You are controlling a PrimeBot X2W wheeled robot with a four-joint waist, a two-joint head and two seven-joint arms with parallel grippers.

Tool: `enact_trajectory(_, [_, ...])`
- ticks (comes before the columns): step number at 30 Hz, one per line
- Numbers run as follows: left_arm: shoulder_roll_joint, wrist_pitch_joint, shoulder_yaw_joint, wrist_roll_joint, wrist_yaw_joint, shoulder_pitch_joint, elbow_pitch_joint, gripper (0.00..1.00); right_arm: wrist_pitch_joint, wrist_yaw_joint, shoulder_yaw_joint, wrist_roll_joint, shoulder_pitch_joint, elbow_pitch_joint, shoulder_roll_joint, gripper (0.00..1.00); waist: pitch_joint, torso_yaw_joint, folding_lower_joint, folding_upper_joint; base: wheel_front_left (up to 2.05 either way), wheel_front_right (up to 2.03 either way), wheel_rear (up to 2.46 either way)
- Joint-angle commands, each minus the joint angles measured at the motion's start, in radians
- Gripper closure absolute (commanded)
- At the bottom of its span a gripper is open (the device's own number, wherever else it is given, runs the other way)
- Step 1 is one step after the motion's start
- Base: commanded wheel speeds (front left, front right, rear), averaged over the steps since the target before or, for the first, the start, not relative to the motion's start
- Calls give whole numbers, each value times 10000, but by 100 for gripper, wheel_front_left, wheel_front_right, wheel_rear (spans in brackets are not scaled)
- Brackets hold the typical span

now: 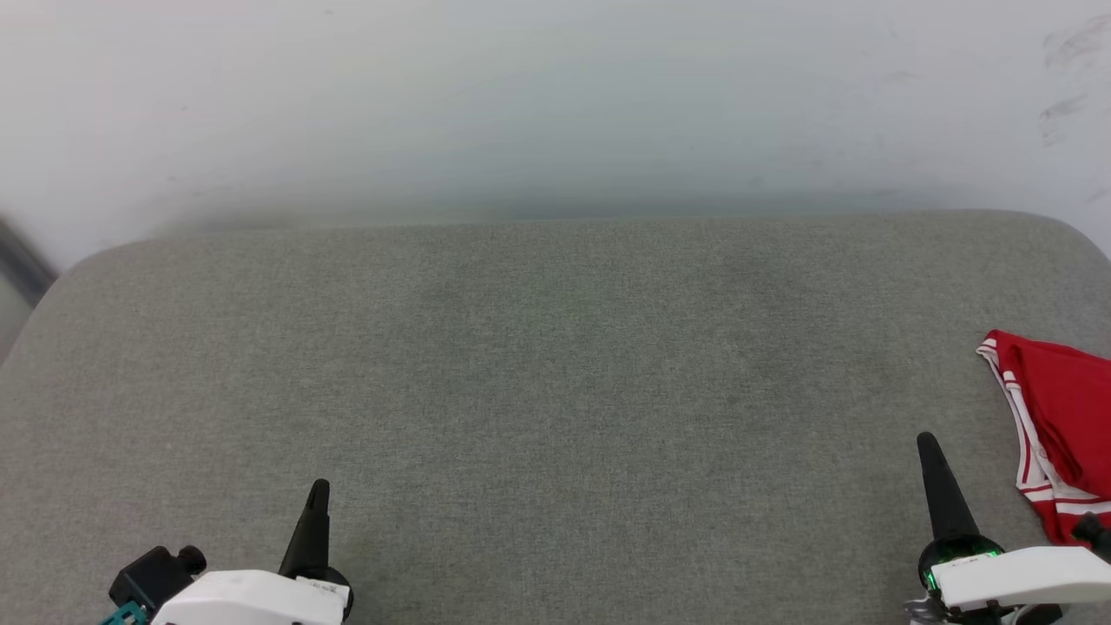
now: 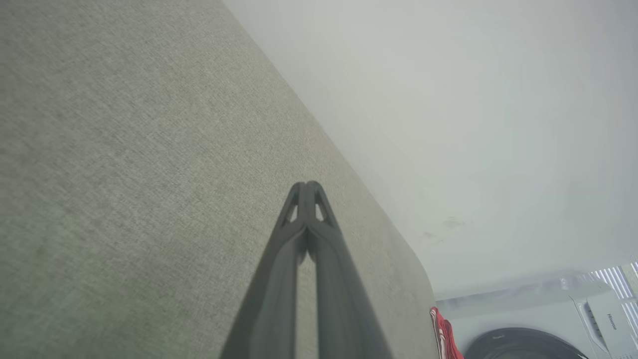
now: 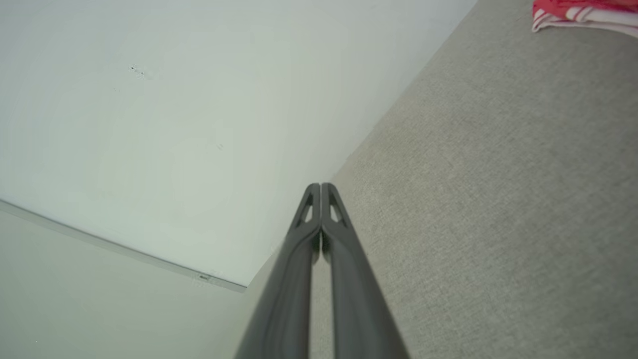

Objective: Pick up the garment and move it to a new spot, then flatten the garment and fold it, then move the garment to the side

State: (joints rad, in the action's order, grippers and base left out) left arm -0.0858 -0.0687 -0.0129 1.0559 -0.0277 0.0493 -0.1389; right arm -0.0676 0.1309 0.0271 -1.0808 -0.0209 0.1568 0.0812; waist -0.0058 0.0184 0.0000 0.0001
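Garment [image 1: 1055, 408] on grey fabric bench [image 1: 521, 365], which spreads broad ahead of both hands. Red w/ white striped trim, lying just right of R hand [image 1: 927, 441], clear of its fingers; well apart from L hand [image 1: 318, 486]. Both hands closed, tips together, gripping nothing.

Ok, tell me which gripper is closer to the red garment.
The right gripper: the garment lies just beside it on the grey surface, while the left gripper is far across.
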Motion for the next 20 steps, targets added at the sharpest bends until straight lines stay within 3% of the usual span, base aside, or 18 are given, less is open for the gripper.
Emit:
enact_trajectory(1, [-63, 69, 81, 340, -116, -293, 8, 100, 70, 0, 46, -337, 246, -26, 82, 100, 2, -5, 0, -1, 0, 0, 0])
enact_trajectory(20, [-51, 546, 327, 2276, -440, -730, -356, 100, 544, -1, 168, -2180, 614, 274, 70, 100, 27, -56, 0, -1, 0, 0, 0])
